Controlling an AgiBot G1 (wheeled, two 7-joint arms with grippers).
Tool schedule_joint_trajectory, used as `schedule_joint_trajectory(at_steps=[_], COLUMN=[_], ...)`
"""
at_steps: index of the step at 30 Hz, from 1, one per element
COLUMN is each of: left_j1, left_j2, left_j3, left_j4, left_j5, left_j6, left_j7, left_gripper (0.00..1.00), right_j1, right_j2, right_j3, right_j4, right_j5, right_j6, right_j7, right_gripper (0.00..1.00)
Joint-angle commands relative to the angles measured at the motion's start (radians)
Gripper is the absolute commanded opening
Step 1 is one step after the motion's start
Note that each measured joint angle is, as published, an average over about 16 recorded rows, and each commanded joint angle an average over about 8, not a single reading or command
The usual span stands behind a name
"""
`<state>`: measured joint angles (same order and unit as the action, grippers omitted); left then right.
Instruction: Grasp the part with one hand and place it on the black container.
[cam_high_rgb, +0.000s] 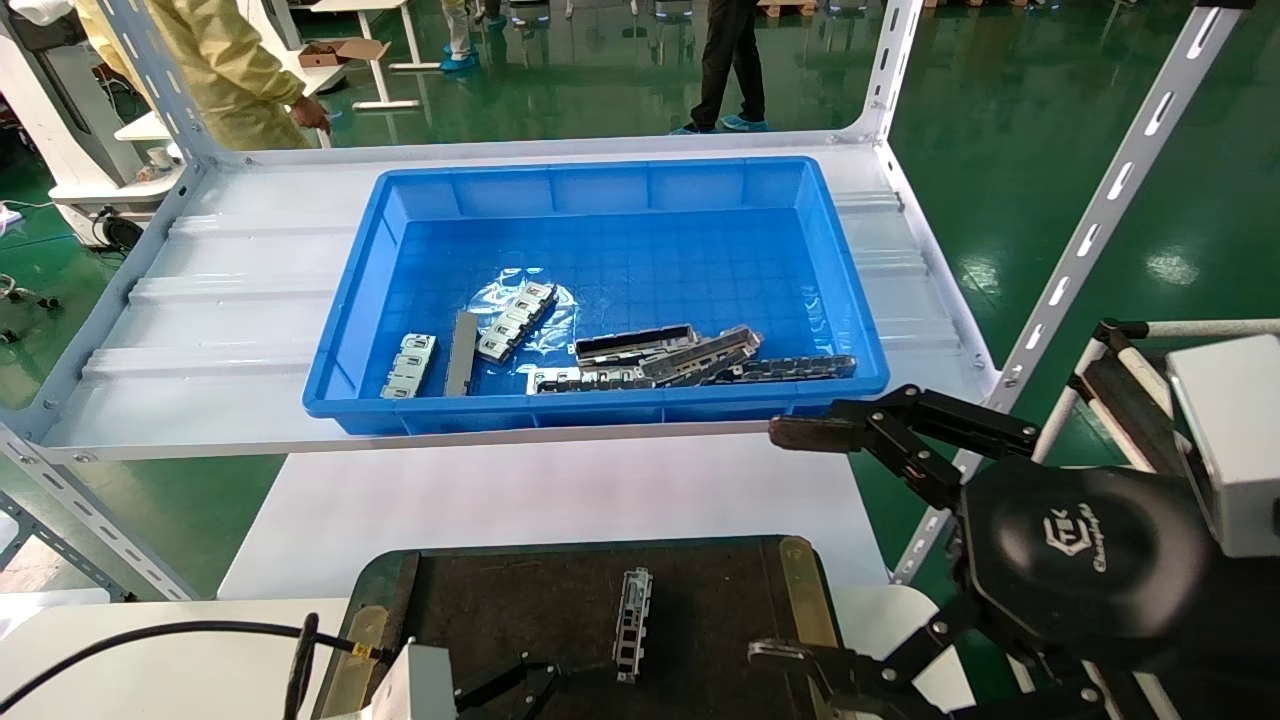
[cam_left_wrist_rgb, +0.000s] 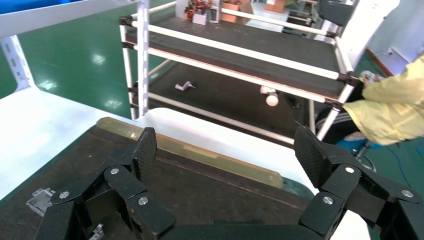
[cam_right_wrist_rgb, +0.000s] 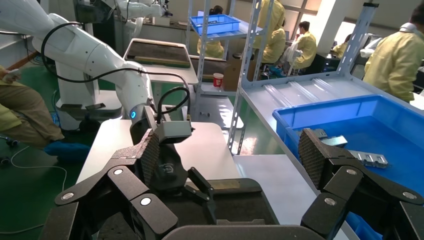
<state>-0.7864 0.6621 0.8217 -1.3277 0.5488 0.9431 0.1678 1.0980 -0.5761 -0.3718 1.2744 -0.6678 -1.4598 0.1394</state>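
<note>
The part (cam_high_rgb: 633, 625), a narrow grey channel bar with cutouts, lies lengthwise on the black container (cam_high_rgb: 500, 600), free of both grippers. My left gripper (cam_high_rgb: 510, 685) sits raised at the tray's near left, beside the part. In the left wrist view this gripper (cam_left_wrist_rgb: 227, 155) is open and empty over the tray (cam_left_wrist_rgb: 200, 185), with a grey end of the part (cam_left_wrist_rgb: 39, 201) showing behind one finger. My right gripper (cam_high_rgb: 790, 545) is open and empty, off the tray's right edge. In the right wrist view it (cam_right_wrist_rgb: 227, 150) faces the left gripper (cam_right_wrist_rgb: 197, 187).
A deep blue bin (cam_high_rgb: 600, 405) stands on the grey shelf (cam_high_rgb: 200, 330) beyond the tray and holds several similar grey bars (cam_high_rgb: 690, 365) and short ridged blocks (cam_high_rgb: 410, 365). White tabletop (cam_high_rgb: 550, 500) lies between shelf and tray. A slotted shelf post (cam_high_rgb: 1090, 230) rises at the right.
</note>
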Motion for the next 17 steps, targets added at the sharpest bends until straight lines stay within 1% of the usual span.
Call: schedule_joint_trajectory(at_steps=[1,9,17], left_j1=[-0.005,-0.027,-0.027], left_j2=[-0.013,-0.053,-0.073], left_j3=[-0.001,-0.002,-0.007], left_j4=[-0.001,-0.004,-0.009], left_j5=[0.0,0.001,-0.015], left_j6=[0.024,0.106,0.135], left_j7=[0.003,-0.001,-0.008], left_gripper=[1.0,1.0,1.0], right_j1=[0.0,0.0,0.0], right_j2=[0.0,0.0,0.0], right_j3=[0.0,0.0,0.0], right_j4=[0.0,0.0,0.0], right_j5=[0.0,0.0,0.0], right_j6=[0.0,0.0,0.0], right_j7=[0.0,0.0,0.0], right_gripper=[1.0,1.0,1.0])
